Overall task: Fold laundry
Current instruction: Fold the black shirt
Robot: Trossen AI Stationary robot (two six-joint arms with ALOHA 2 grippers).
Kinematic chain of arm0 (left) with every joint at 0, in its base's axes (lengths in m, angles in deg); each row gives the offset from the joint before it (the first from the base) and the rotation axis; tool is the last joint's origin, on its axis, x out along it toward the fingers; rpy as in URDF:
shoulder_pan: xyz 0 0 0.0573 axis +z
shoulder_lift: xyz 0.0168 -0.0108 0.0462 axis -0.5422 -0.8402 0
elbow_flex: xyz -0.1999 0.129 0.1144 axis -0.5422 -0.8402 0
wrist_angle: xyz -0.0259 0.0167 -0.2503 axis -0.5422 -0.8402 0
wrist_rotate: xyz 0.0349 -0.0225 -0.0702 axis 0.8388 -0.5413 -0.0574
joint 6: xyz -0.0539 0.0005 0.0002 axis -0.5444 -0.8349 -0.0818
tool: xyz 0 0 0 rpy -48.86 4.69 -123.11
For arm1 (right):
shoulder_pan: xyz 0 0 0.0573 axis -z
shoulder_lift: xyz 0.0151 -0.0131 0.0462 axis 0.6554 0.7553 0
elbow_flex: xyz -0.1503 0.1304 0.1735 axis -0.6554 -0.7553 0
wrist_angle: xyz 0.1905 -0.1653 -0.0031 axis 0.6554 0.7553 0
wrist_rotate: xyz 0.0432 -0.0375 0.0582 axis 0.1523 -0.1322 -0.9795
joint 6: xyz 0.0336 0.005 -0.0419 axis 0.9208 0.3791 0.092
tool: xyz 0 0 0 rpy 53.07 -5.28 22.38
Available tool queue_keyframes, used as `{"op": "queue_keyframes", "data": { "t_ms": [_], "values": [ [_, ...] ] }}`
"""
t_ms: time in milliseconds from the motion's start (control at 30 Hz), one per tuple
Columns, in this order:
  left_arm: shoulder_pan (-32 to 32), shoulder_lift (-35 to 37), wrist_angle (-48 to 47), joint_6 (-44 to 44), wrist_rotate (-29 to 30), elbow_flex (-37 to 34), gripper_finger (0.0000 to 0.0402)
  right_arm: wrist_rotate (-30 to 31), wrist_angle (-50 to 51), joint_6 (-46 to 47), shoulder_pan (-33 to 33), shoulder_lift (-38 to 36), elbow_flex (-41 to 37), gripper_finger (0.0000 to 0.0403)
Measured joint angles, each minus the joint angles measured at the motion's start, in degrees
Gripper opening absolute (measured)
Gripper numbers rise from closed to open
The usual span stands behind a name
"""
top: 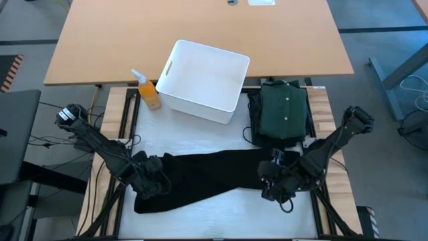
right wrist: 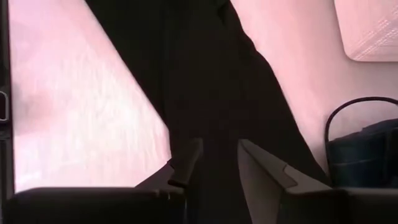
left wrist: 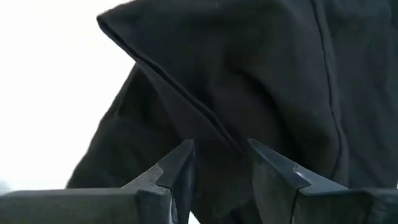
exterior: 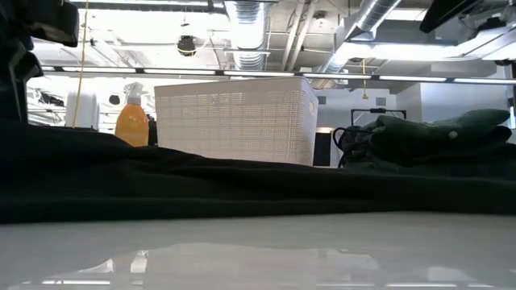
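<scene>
A long black garment [top: 207, 175] lies stretched across the white table top from left to right; in the low view the black garment [exterior: 242, 185] is a low dark ridge. My left gripper [top: 152, 179] stands open over its left end, where a folded edge [left wrist: 168, 81] runs toward the gap between the fingers [left wrist: 221, 163]. My right gripper [top: 273, 179] is open above the garment's right end, and black cloth [right wrist: 205, 81] shows past its gap [right wrist: 219, 158]. A folded dark green buttoned shirt [top: 284, 110] rests on a dark stack at the back right.
A white plastic bin [top: 204, 80] stands at the table's far edge, with an orange spray bottle [top: 148, 92] to its left. The green shirt's stack [exterior: 443, 133] sits to the bin's right. A bare white strip [top: 221, 217] runs along the near edge.
</scene>
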Motion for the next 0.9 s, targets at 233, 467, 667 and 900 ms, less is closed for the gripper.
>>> {"op": "queue_keyframes", "data": {
  "t_ms": [233, 467, 667, 900],
  "values": [
    [-0.3, -0.8, 0.8, -2.1, -2.6, 0.1, 0.0129, -0.2, -0.5, 0.2, 0.0, 0.0, 0.0, 0.0125],
    [-1.0, -7.8, 0.5, -1.2, -6.3, 0.1, 0.0129, -0.4, -0.5, 0.5, -0.4, 0.0, 0.0, 0.0125],
    [-0.9, -10.0, -0.1, 3.4, -5.7, 0.3, 0.0078, -0.4, -0.4, 0.6, -0.4, 0.0, 0.0, 0.0125],
    [-0.1, -9.9, -11.0, 6.4, 1.8, 5.3, 0.0003, -0.4, -0.4, 0.3, -0.4, 0.0, 0.0, 0.0125]
  ]
}}
